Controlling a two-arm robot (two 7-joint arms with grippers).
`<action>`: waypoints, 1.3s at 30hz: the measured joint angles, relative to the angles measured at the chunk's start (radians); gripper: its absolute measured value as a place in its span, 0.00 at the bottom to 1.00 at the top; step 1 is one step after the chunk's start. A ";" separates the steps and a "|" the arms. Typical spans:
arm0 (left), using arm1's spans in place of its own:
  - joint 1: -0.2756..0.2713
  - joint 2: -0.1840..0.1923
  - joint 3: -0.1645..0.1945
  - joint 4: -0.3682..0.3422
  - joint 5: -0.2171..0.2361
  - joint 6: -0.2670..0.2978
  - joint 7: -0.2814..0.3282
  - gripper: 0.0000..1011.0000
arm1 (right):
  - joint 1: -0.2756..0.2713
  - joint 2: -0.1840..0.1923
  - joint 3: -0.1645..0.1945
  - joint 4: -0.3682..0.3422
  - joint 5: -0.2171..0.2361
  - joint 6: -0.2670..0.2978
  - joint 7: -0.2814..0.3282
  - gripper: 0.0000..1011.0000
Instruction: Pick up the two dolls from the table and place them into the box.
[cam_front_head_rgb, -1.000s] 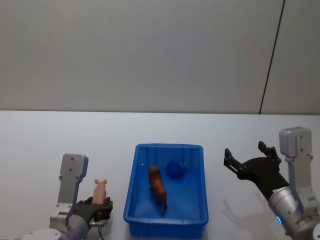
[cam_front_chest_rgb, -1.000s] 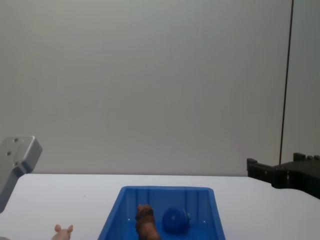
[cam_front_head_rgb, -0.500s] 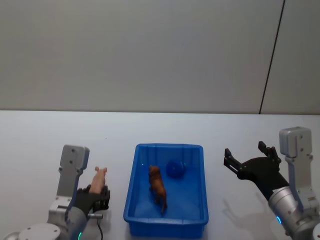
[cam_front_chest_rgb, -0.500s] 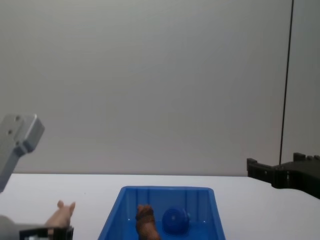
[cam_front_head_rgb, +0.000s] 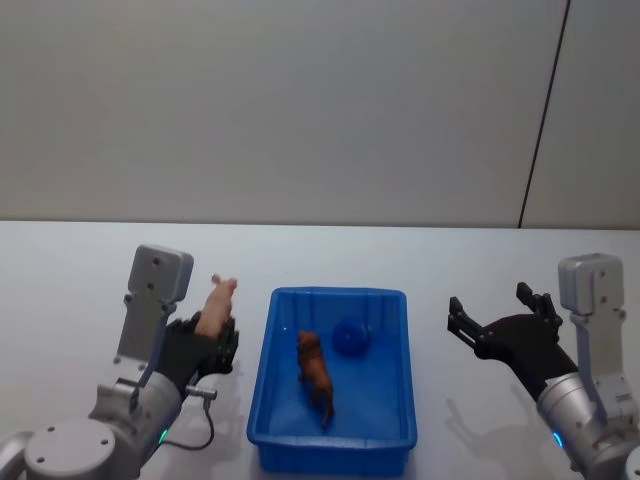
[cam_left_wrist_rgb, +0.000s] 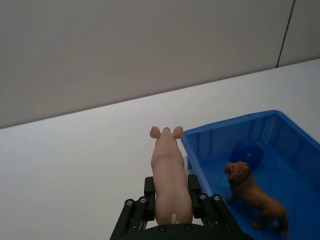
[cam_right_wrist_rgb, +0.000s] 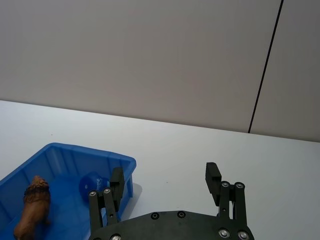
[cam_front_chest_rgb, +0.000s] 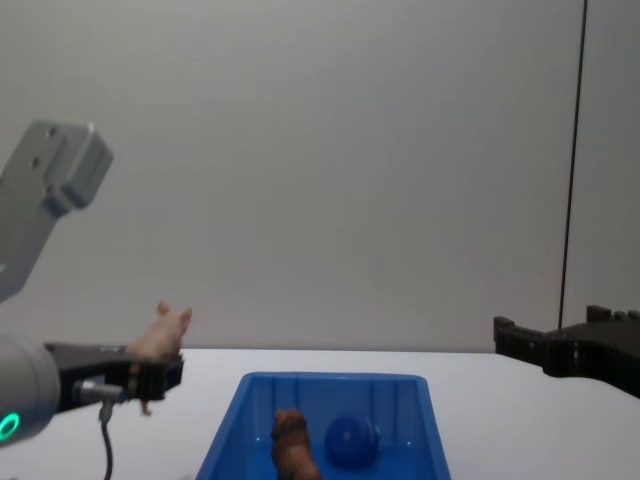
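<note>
holding a pink pig toy (cam_left_wrist_rgb: 169, 177) clamped between its fingers (cam_left_wrist_rgb: 146, 200), left gripper (cam_front_head_rgb: 207, 345) sits above the table (cam_front_head_rgb: 80, 290), just left of the blue box (cam_front_head_rgb: 396, 400), near its left wall. inside the box: brown lion toy (cam_front_head_rgb: 316, 376) standing, dark blue ball (cam_front_head_rgb: 350, 337) just beside it toward the far end. right gripper (cam_front_head_rgb: 497, 316) hangs right of the box, fingers spread, gripping nothing. grey wall (cam_front_head_rgb: 300, 100) behind.

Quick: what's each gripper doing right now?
Left gripper: shut on the pink pig, held above the table.
Right gripper: open, holding nothing.
</note>
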 joint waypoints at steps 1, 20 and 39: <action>-0.001 0.001 0.000 -0.002 0.004 -0.006 -0.012 0.38 | 0.000 0.000 0.000 0.000 0.000 0.000 0.000 0.99; -0.053 -0.003 -0.001 0.006 0.039 -0.124 -0.286 0.38 | 0.000 0.000 0.000 0.000 0.000 0.000 0.000 0.99; -0.120 -0.042 0.018 0.093 0.015 -0.205 -0.557 0.75 | 0.000 0.000 0.000 0.000 0.000 0.000 0.000 0.99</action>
